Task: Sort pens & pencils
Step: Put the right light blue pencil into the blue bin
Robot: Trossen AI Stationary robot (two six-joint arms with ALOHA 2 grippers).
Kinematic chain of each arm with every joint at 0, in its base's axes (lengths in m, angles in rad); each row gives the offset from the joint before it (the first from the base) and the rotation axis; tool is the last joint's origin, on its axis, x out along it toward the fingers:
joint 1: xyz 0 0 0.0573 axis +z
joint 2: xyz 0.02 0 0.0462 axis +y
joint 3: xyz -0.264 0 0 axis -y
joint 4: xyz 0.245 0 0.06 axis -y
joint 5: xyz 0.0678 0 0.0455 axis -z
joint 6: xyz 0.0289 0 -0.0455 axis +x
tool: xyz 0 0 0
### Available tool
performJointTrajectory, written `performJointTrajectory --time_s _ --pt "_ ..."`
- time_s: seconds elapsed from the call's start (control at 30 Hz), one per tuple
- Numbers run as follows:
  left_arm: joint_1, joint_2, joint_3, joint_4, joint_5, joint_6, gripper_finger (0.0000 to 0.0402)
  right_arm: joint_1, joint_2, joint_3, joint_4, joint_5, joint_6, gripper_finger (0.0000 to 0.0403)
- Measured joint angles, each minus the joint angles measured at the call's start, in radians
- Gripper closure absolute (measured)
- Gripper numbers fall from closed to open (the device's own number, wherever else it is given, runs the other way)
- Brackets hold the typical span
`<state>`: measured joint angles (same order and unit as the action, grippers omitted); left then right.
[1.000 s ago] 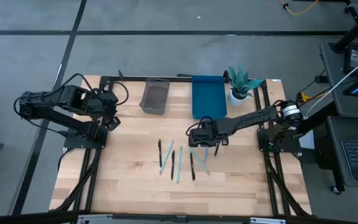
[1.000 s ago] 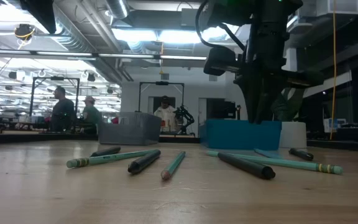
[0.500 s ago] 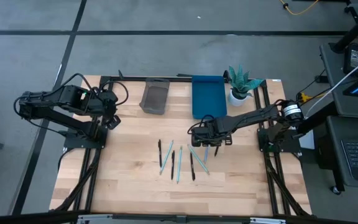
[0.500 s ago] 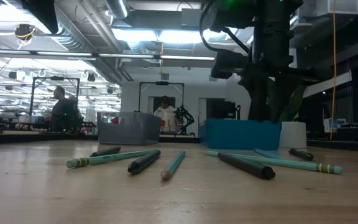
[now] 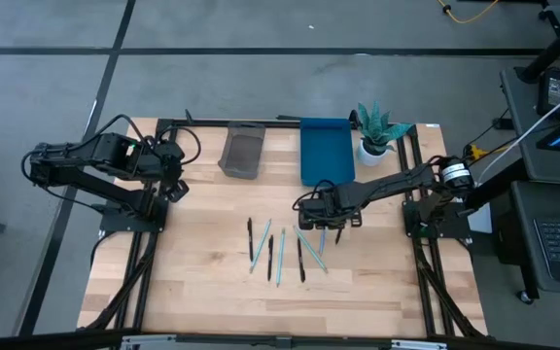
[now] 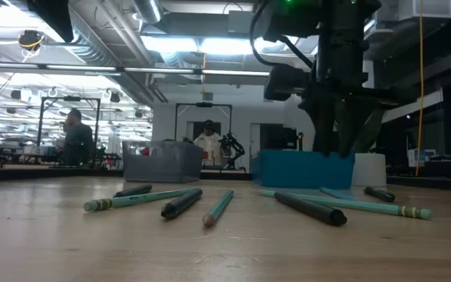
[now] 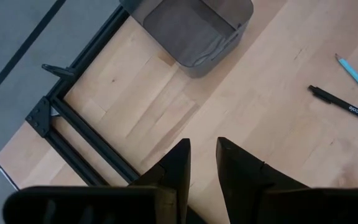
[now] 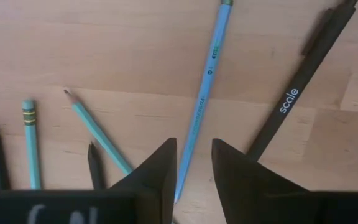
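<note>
pens and pencils [image 5: 282, 251] mid-table (bins [image 5: 242, 153] behind)

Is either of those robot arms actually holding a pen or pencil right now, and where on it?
No. The right end effector hovers open over a blue pencil on the table, gripping nothing. The left end effector is empty too.

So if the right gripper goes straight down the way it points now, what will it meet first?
Most likely the light blue pencil: in the right wrist view it runs into the gap between the right gripper's open fingers. The black pen lies just beside that line. Depth is unclear, so take this as a guess.
</note>
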<state>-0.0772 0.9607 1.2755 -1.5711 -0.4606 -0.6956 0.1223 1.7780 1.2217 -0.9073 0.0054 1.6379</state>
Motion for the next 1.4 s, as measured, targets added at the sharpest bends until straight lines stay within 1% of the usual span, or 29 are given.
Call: performJointTrajectory --time_s 0.43,0.53,0.63,0.77,1.0,1.13,1.4 --pt "0.000 0.000 0.000 0.000 0.001 0.000 0.0329 -0.015 0.020 -0.007 0.024 0.002 -0.007 0.0301" --pt "0.000 0.000 0.000 0.000 0.001 0.000 0.0329 -0.015 0.020 -0.045 0.083 0.000 -0.004 0.0301" --pt "0.000 0.000 0.000 0.000 0.008 0.000 0.0329 -0.015 0.020 -0.097 0.183 -0.051 0.003 0.0301" --pt "0.000 0.000 0.000 0.000 0.009 0.000 0.0329 -0.014 0.020 -0.123 0.241 -0.059 0.008 0.0301" --pt "0.000 0.000 0.000 0.000 0.009 0.000 0.0329 -0.015 0.020 -0.129 0.215 -0.062 0.008 0.0301" --pt "0.000 0.000 0.000 0.000 0.009 0.000 0.0329 -0.015 0.020 -0.128 0.172 -0.106 0.008 0.0301" --pt "0.000 0.000 0.000 0.000 0.009 0.000 0.0329 -0.015 0.021 -0.128 0.166 -0.103 0.002 0.0301"
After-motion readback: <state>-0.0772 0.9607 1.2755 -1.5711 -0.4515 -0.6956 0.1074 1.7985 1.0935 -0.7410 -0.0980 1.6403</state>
